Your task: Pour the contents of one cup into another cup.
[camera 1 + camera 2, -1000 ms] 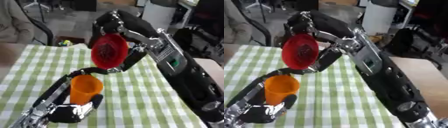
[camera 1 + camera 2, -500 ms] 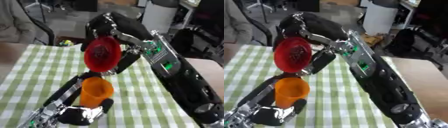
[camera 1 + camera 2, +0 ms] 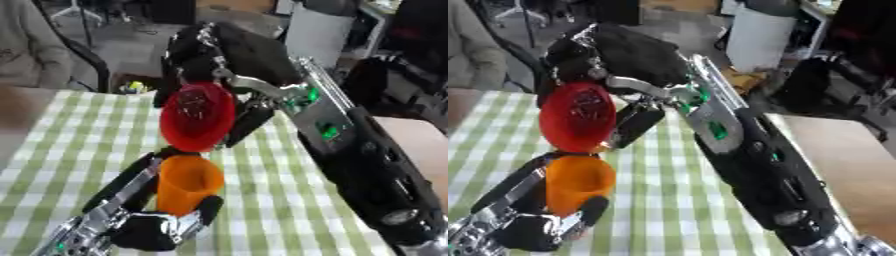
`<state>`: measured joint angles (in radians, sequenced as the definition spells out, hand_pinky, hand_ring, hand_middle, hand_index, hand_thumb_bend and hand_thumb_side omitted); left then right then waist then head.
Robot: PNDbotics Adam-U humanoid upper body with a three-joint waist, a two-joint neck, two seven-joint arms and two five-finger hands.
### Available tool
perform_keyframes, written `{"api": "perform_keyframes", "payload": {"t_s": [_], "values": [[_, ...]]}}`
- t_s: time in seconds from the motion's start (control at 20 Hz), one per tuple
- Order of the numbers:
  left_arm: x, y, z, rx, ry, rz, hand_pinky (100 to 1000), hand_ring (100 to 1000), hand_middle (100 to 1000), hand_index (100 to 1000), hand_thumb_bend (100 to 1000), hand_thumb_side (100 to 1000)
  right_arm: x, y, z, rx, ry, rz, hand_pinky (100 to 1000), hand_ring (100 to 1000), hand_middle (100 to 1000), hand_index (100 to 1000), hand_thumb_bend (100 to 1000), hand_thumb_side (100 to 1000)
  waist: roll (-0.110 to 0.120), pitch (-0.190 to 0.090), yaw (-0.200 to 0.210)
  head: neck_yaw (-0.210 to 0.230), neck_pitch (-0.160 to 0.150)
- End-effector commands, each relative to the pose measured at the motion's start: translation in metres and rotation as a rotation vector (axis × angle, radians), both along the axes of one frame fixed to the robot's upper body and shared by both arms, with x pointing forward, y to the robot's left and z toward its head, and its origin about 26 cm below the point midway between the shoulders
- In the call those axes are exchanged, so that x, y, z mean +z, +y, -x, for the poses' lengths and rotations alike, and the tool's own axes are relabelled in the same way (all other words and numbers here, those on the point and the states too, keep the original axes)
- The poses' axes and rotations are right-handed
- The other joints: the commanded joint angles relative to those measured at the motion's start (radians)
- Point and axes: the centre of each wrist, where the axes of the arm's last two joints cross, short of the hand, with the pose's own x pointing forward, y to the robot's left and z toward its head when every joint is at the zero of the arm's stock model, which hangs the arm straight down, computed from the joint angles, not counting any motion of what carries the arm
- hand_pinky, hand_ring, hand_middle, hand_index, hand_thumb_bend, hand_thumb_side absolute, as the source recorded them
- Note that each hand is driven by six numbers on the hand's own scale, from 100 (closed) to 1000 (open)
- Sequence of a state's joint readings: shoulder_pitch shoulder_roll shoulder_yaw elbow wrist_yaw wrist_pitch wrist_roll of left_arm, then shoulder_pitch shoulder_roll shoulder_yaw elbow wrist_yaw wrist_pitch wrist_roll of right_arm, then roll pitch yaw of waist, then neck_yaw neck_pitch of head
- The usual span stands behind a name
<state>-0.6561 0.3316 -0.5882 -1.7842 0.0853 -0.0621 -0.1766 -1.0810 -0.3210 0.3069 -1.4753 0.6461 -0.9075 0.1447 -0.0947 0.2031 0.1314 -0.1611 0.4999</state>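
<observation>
Pour under way: right hand (image 3: 214, 62) wrapped round the red cup (image 3: 198, 116), tipped on its side just above the orange cup (image 3: 185, 182) that the left hand (image 3: 162, 227) clasps (over green-checked cloth (image 3: 79, 130)), more tilt needed next.

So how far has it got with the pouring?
Both cups are picked up: the left hand holds the orange cup upright, and the right hand has the red cup tipped right above it. Pouring is underway; whether anything has dropped in yet isn't visible.
</observation>
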Motion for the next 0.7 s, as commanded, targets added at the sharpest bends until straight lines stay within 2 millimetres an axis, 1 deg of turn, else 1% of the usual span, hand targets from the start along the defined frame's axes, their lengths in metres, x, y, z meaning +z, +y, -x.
{"api": "perform_keyframes", "payload": {"t_s": [0.05,0.45,0.7], "values": [[0.0163,-0.0065,0.0125,-0.065,-0.049,0.027,252,269,336,890,100,469,0.0057,-0.0093,-0.0077,-0.064,-0.038,0.003,511,413,357,478,100,100,0.006,-0.022,0.001,-0.004,0.000],[0.0170,-0.0066,0.0139,-0.073,-0.048,0.029,253,270,336,891,100,472,0.0016,-0.0098,-0.0141,-0.094,-0.068,-0.012,513,414,357,476,100,100,0.005,-0.021,0.003,-0.003,-0.002],[0.0124,-0.0061,0.0115,-0.065,-0.032,0.019,254,271,336,893,100,466,0.0033,-0.0110,-0.0146,-0.097,-0.085,-0.029,515,412,356,475,100,100,0.005,-0.022,0.001,-0.004,-0.004]]}}
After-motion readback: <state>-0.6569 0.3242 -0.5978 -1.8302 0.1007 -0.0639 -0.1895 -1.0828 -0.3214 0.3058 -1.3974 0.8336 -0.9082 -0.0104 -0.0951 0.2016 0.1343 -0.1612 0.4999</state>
